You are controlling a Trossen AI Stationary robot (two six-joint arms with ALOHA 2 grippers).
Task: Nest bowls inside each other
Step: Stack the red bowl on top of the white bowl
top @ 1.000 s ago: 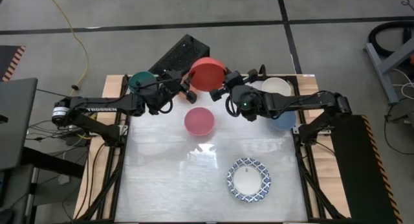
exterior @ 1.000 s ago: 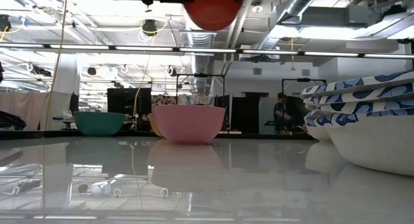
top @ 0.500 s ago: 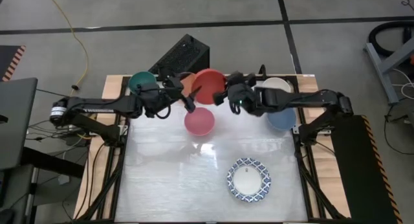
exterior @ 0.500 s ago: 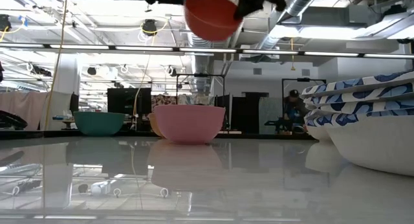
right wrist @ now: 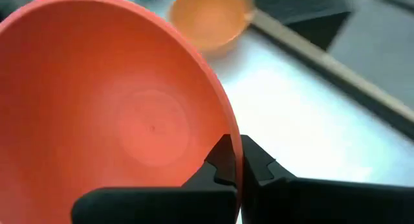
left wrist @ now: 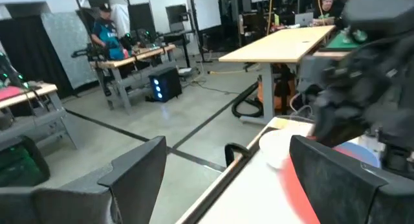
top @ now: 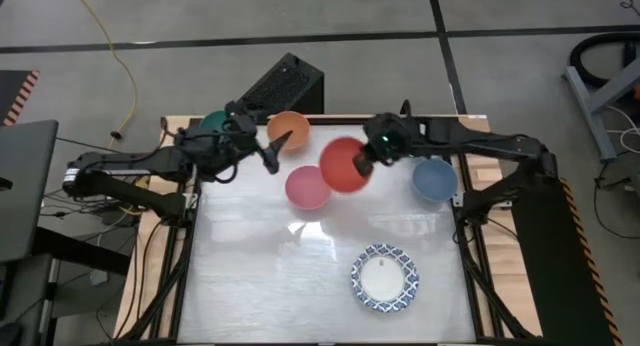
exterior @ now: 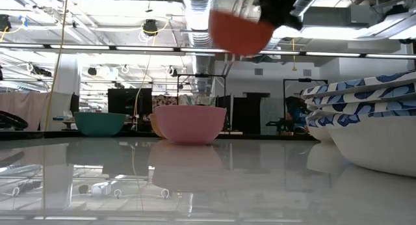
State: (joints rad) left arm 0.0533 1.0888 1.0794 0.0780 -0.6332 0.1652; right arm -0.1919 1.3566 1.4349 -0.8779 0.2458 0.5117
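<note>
A: What do the two arms look like from above?
B: The left arm (top: 130,168) and right arm (top: 480,146) are dark, slender and jointed. The left arm bears a pale ring and small white lettering near its base; black cables loop beside both.

A: And the grippers?
B: The left gripper (left wrist: 223,179) has two broad, flat, dark grey fingers (left wrist: 139,172) with squared edges. The right gripper (right wrist: 234,160) has matte black fingers (right wrist: 220,158) tapering to blunt tips, on a black crossbar. A small green light glows on the right wrist.
</note>
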